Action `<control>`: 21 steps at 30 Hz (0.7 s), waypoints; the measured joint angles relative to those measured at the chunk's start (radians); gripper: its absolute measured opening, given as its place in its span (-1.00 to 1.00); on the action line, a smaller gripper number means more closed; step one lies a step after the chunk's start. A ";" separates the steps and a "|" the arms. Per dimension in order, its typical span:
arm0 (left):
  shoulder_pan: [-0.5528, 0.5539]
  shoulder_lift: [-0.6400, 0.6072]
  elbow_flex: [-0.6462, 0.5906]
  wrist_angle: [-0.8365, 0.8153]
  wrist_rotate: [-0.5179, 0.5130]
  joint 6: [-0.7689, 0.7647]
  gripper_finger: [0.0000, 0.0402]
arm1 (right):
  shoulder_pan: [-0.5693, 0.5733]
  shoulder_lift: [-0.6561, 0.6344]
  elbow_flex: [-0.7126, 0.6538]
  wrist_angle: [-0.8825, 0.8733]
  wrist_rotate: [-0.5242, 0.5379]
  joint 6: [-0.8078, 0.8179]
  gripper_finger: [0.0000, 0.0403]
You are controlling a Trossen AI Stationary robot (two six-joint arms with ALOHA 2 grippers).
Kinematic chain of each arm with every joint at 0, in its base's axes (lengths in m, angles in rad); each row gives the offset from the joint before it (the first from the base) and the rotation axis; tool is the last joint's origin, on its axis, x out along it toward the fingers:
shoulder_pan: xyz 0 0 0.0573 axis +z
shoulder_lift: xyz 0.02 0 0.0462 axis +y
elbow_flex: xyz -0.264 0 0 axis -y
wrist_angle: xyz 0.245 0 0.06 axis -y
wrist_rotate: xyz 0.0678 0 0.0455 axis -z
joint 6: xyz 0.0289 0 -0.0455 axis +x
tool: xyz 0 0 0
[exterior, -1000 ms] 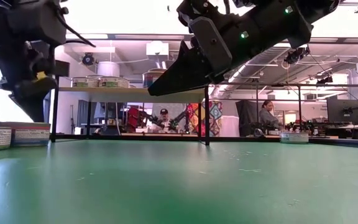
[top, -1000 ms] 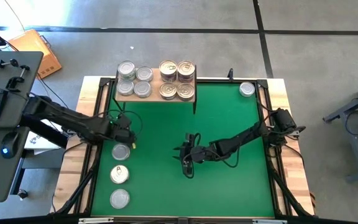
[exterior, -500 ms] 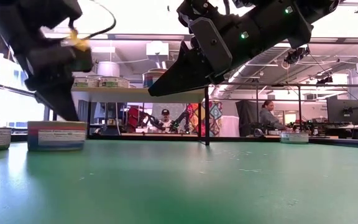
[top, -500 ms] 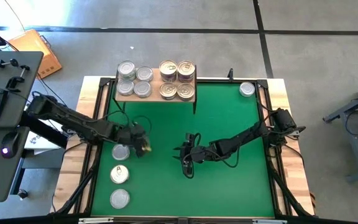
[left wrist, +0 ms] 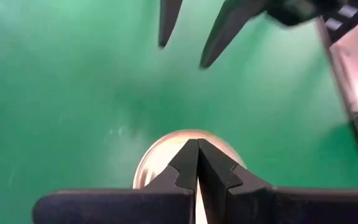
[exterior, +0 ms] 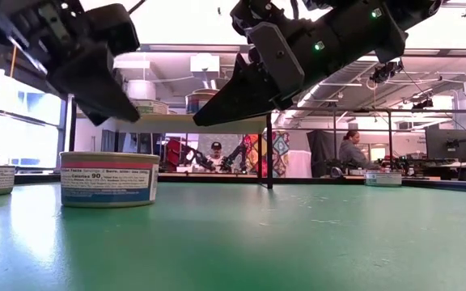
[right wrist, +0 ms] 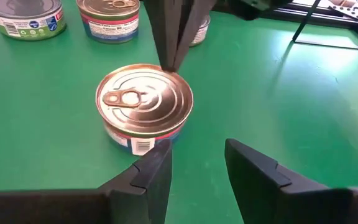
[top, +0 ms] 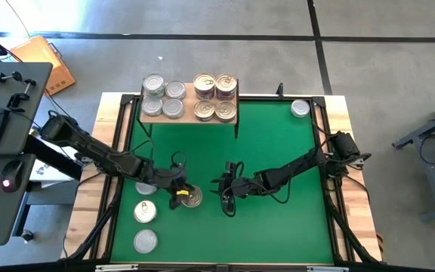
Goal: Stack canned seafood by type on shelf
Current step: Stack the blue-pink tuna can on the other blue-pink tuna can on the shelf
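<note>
Gold-tinted round tin with a pull-tab lid (right wrist: 144, 104) and a pink and blue label, sitting upright on the green mat (top: 278, 151) a bit toward 7 o'clock from the centre, out on its own.

Left gripper (top: 181, 190) right over it, fingers pressed tight together with nothing between them, tips hovering a little above the lid, not touching the metal.

Right gripper (top: 227, 198) hanging just off the tin at 3 o'clock, fingers (right wrist: 151, 177) part-way open with the gap pointed at the tin, gripping nothing, clear of the label.

Small light-wood shelf on thin black legs (top: 189, 115) up at 12 o'clock on the mat's far edge. Silver-grey lidded tins (top: 162, 97) bunched on its 9 o'clock half, gold pull-tab tins (top: 215, 97) on the 3 o'clock half. How many layers deep, can't say from above.

Three loose tins down the 9 o'clock edge of the mat: a silver-grey lidded one (top: 146, 186) mostly under the left arm, then a pull-tab one (top: 144, 212), then a plain silver-grey one (top: 146, 241) nearest 7 o'clock. One more silver-grey tin (top: 300, 109) alone in the corner at 1 o'clock, well apart from the shelf.
</note>
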 joint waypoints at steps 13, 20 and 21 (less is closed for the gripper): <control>0.000 0.187 0.006 0.024 -0.039 0.050 -1.00 | 0.000 0.000 0.000 0.000 -0.006 0.000 -0.29; -0.031 0.130 -0.003 0.063 -0.047 0.090 -1.00 | 0.000 0.000 0.000 0.000 -0.014 0.000 -0.29; -0.036 0.112 -0.002 0.064 -0.056 0.093 -1.00 | 0.000 0.000 0.000 0.000 -0.013 0.000 -0.29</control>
